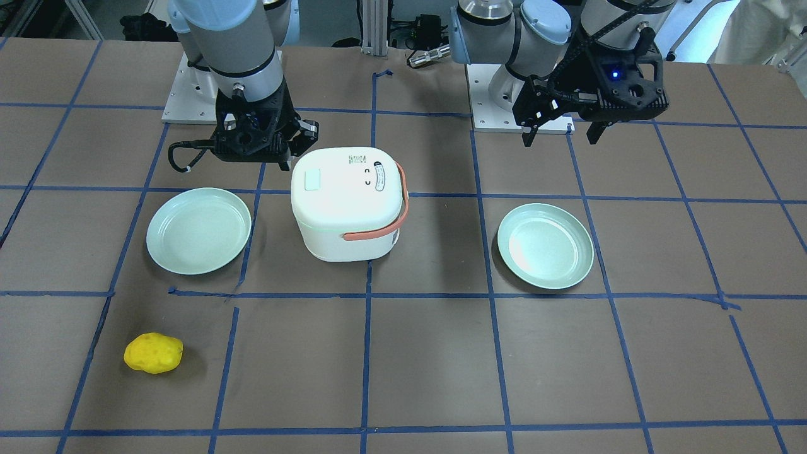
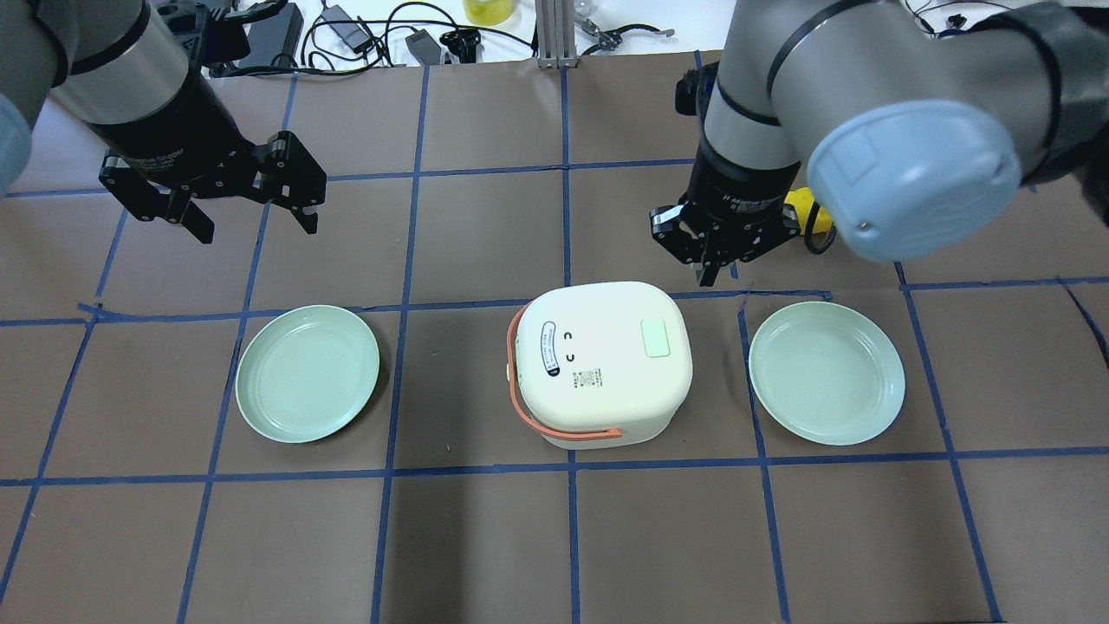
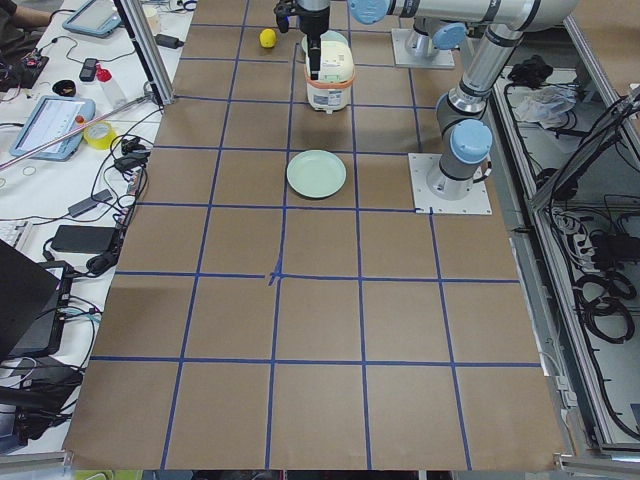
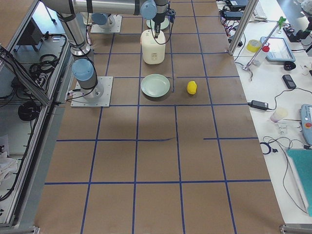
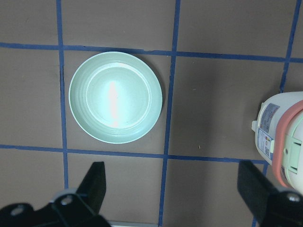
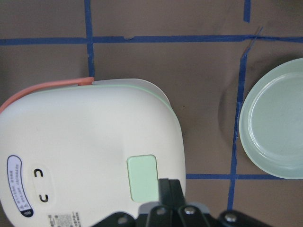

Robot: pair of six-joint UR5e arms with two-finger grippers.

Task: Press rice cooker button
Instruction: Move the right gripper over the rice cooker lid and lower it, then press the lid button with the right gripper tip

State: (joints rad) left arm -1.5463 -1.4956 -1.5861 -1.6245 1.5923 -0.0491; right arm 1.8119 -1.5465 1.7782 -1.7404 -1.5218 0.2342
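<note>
The white rice cooker point(image 2: 598, 364) with an orange handle stands mid-table, its lid closed. A pale green rectangular button point(image 2: 655, 337) sits on the lid. My right gripper point(image 2: 703, 276) is shut and empty, pointing down just above the cooker's far right edge. In the right wrist view its shut fingertips point(image 6: 170, 188) hover right beside the button point(image 6: 142, 178). My left gripper point(image 2: 257, 227) is open and empty, high above the table, far to the left of the cooker. In the left wrist view, the left gripper point(image 5: 175, 189) is over a green plate.
One pale green plate point(image 2: 308, 373) lies left of the cooker and another point(image 2: 826, 373) lies right of it. A yellow lemon-like object point(image 1: 153, 353) lies beyond the right plate, partly hidden behind my right arm in the overhead view. Blue tape lines grid the brown table.
</note>
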